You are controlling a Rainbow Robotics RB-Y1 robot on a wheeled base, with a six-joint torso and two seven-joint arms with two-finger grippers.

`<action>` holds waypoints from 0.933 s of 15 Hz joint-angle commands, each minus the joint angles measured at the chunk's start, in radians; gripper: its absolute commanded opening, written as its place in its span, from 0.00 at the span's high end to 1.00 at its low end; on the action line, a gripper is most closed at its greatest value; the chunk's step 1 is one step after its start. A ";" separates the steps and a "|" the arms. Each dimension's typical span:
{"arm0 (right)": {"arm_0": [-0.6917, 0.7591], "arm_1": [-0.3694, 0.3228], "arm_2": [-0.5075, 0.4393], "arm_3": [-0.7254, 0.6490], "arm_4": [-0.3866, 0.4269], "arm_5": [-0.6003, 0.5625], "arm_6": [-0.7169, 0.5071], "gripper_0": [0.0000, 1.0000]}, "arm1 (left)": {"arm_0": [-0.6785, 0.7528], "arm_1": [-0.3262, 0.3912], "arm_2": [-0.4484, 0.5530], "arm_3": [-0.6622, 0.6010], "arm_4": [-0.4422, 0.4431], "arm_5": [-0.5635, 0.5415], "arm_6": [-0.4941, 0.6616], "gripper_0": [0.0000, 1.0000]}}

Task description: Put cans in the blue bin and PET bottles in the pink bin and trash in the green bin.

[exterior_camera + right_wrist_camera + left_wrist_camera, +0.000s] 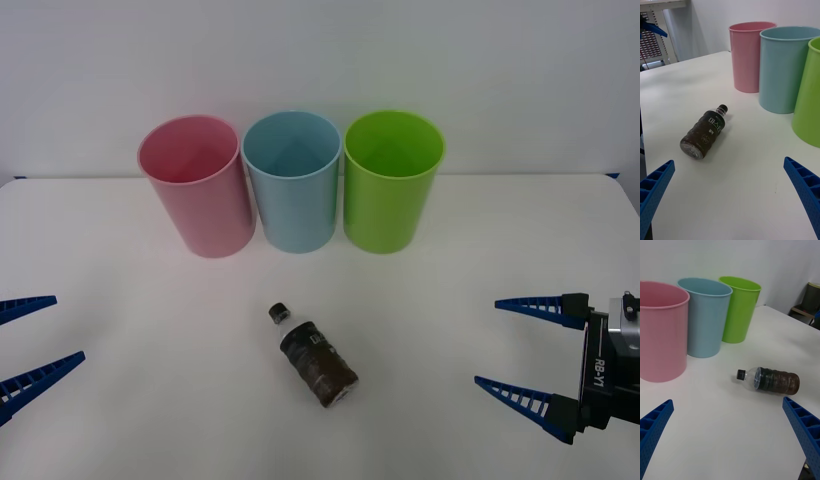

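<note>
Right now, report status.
Left gripper and right gripper open, empty, flanking. PET bottle lying on table, before blue bin. Path unobstructed.

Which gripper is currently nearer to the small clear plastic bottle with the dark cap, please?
The right gripper, by a modest margin. It is open off the bottle's base end, while the left gripper, also open, sits farther out at the table's left edge, off the cap side.
</note>
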 commanded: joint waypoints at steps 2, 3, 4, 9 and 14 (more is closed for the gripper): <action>0.000 0.000 0.000 0.000 0.000 0.000 0.000 0.00 | 0.000 0.000 0.000 0.000 0.000 0.000 0.000 0.00; 0.000 0.000 0.000 0.000 0.000 0.000 0.000 0.00 | 0.000 0.000 0.000 0.000 0.000 0.000 0.000 0.00; 0.000 0.000 0.000 0.000 0.000 0.000 0.000 0.00 | 0.000 0.000 0.000 0.000 0.000 0.000 0.000 0.00; 0.000 0.000 0.000 0.000 0.000 0.000 0.000 0.00 | 0.000 0.000 0.000 0.000 0.000 0.000 0.000 0.00; 0.000 0.000 0.000 0.000 0.000 0.000 0.000 0.00 | 0.000 0.000 0.000 0.000 0.000 0.000 0.000 0.00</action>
